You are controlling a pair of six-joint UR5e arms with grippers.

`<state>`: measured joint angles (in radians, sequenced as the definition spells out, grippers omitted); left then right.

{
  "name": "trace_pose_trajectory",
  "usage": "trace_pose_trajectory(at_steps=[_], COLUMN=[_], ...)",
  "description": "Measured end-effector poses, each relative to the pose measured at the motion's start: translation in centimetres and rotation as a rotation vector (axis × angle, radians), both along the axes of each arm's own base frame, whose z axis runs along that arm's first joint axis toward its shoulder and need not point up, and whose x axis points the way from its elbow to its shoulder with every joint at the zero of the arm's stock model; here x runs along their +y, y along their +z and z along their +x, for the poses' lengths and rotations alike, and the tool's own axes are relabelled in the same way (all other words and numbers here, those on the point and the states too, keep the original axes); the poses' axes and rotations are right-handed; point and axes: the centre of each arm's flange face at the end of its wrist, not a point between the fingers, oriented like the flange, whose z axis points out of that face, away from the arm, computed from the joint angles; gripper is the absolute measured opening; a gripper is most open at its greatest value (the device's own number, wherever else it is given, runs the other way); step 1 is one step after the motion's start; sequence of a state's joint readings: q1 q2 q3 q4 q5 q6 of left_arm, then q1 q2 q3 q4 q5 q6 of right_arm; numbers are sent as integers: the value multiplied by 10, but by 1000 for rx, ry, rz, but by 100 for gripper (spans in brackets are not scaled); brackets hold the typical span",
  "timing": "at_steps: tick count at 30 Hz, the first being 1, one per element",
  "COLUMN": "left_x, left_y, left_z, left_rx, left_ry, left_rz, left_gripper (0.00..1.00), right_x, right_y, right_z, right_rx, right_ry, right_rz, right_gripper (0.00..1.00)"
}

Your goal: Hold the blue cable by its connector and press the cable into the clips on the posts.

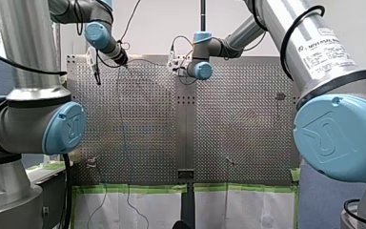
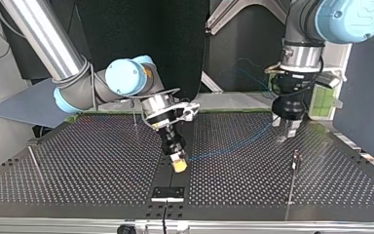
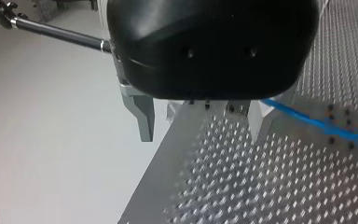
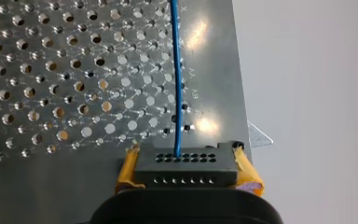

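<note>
My right gripper (image 4: 186, 175) is shut on the black connector (image 4: 186, 164), gripped between yellow pads (image 4: 127, 170). The blue cable (image 4: 177, 79) leaves the connector and runs ahead over the perforated plate. In the top view my right gripper (image 2: 178, 165) hangs low over the table's middle, and the blue cable (image 2: 229, 146) stretches from it towards my left gripper (image 2: 287, 130). My left gripper (image 3: 200, 126) is open, with nothing between its metal fingers (image 3: 143, 116). The blue cable (image 3: 317, 123) passes just beside one finger. A post with a clip (image 2: 296, 160) stands near my left gripper.
More thin posts stand on the perforated table (image 2: 78, 165): one behind my right gripper (image 2: 134, 116) and one leaning at the top view's left (image 2: 34, 163). A black rod-like post (image 3: 60, 33) shows beside my left gripper. A black bracket (image 2: 167, 193) sits at the table's near edge.
</note>
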<state>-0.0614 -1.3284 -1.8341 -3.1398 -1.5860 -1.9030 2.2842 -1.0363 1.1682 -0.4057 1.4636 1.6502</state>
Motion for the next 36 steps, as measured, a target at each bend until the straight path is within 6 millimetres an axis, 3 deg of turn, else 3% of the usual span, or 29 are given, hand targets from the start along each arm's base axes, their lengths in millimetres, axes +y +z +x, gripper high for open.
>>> trace_pose_trajectory(at_steps=[5, 16, 26, 36], left_x=[5, 11, 8, 8], left_y=[6, 22, 3, 2], left_z=[11, 4, 13, 15], left_rx=[-12, -67, -18, -24], left_ry=[48, 127, 130, 134], left_rz=[46, 125, 191, 220], left_gripper=[99, 99, 99, 99], right_x=[1, 2, 2, 2], right_y=[0, 0, -1, -1], right_z=[1, 1, 1, 1], right_rx=[1, 3, 4, 6], right_ry=[1, 2, 2, 2], right_rz=[1, 2, 4, 6], right_gripper=[0, 0, 0, 0])
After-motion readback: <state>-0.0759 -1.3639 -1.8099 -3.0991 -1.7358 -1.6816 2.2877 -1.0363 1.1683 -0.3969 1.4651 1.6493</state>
